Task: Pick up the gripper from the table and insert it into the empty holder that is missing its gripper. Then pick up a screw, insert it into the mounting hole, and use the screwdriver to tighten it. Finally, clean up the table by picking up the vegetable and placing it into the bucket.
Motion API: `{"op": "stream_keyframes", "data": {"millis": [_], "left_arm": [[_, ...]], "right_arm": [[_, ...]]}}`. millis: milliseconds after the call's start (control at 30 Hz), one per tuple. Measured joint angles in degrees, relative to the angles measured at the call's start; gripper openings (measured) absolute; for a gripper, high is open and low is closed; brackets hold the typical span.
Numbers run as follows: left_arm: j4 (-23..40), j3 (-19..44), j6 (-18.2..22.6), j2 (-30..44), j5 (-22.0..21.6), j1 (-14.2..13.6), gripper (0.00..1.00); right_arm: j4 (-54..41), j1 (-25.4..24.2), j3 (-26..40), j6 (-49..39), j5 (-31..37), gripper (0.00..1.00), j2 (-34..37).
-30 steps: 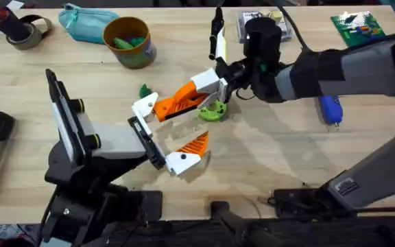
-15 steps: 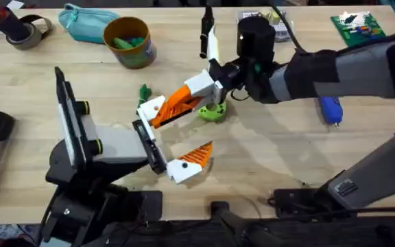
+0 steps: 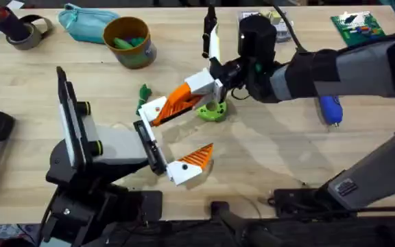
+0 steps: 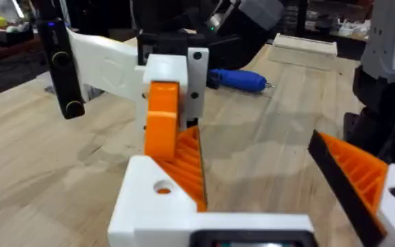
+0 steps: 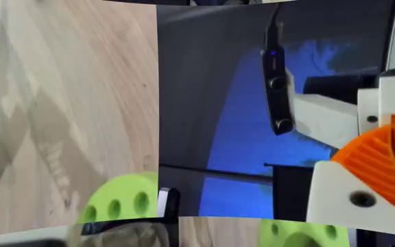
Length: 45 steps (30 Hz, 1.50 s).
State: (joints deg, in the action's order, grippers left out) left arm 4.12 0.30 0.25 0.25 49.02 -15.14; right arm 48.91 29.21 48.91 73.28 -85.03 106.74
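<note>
The gripper (image 3: 151,110), a white base with an orange ribbed tip, sits at the far end of the holder (image 3: 149,145), the black jaw bar on my left arm. In the left wrist view the gripper (image 4: 158,199) shows a small hole in its base. My right gripper (image 3: 178,101) is shut on its orange tip. My left gripper (image 3: 196,127) stands open, its other finger (image 3: 187,163) near the table. The blue screwdriver (image 3: 330,110) lies at the right. The dark-green vegetable (image 3: 143,91) lies just beyond the holder. The bucket (image 3: 130,42) stands at the back left.
A lime-green ring (image 3: 212,110) lies under my right wrist. A teal pouch (image 3: 81,20) and a tape roll (image 3: 26,31) sit at the back left. A green circuit board (image 3: 355,27) is at the back right, and a clear box (image 3: 252,17) behind the right arm.
Both arms shifted slightly toward each other. The gripper and the holder end moved a little to the right. The right wrist drew back toward the far side.
</note>
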Motion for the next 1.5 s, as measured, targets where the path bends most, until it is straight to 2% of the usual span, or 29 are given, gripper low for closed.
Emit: {"op": "stream_keyframes", "data": {"millis": [1500], "left_arm": [[0.0, 0.0, -0.2, 0.0, -0.3, 0.0, 0.988]], "right_arm": [[0.4, 0.3, 0.0, 1.5, 2.0, 0.017, 0.0]]}}
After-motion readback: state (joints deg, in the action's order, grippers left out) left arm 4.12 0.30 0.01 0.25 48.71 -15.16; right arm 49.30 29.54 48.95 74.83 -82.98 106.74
